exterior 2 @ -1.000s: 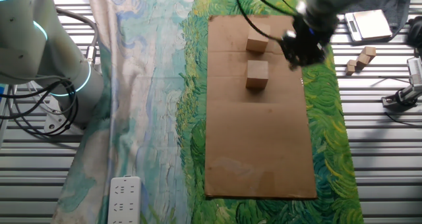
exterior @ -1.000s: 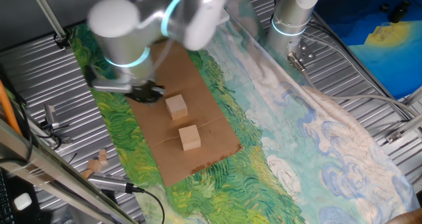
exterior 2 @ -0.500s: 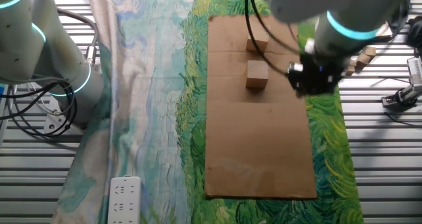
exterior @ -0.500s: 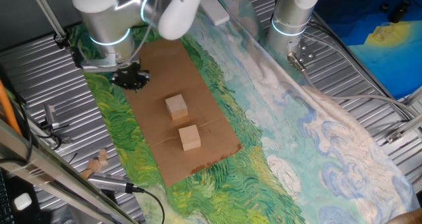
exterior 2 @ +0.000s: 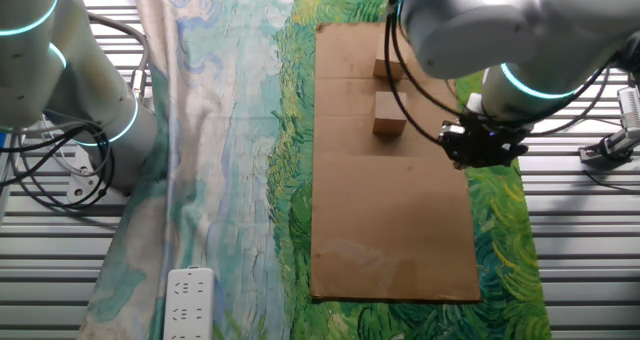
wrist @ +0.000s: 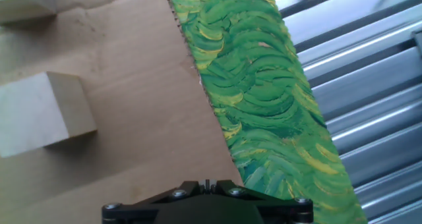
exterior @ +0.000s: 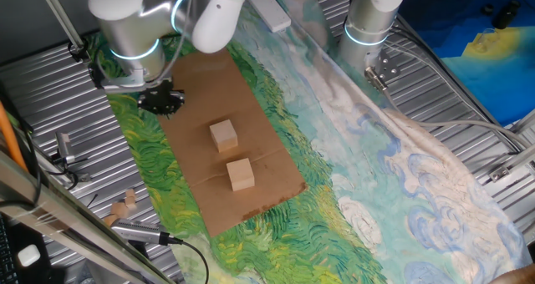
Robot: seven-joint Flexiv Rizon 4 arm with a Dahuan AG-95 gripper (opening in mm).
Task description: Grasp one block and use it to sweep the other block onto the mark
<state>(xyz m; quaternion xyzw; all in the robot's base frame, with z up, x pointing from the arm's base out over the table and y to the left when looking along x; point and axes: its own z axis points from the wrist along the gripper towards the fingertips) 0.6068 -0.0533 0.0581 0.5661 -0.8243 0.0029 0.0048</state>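
Two pale wooden cubes sit on the brown cardboard sheet (exterior: 251, 109). The nearer cube (exterior: 223, 136) also shows in the other fixed view (exterior 2: 389, 113) and in the hand view (wrist: 39, 115). The farther cube (exterior: 241, 174) is partly behind the arm in the other fixed view (exterior 2: 386, 68) and at the top left corner of the hand view (wrist: 23, 3). My gripper (exterior: 160, 100) hangs low over the cardboard's edge, beside the green cloth and apart from both cubes; it also shows in the other fixed view (exterior 2: 483, 145). Its jaws look closed and empty in the hand view (wrist: 206, 183). No black dot shows.
A painted cloth (exterior: 351, 192) covers the table under the cardboard. A second arm's base (exterior: 368, 25) stands at the back. Small wooden pieces (exterior: 124, 205) lie on the ribbed metal beside the cloth. A white power strip (exterior 2: 190, 295) lies at the cloth's corner.
My gripper has moved along the cardboard's edge, away from the two cubes. The cubes have not moved.
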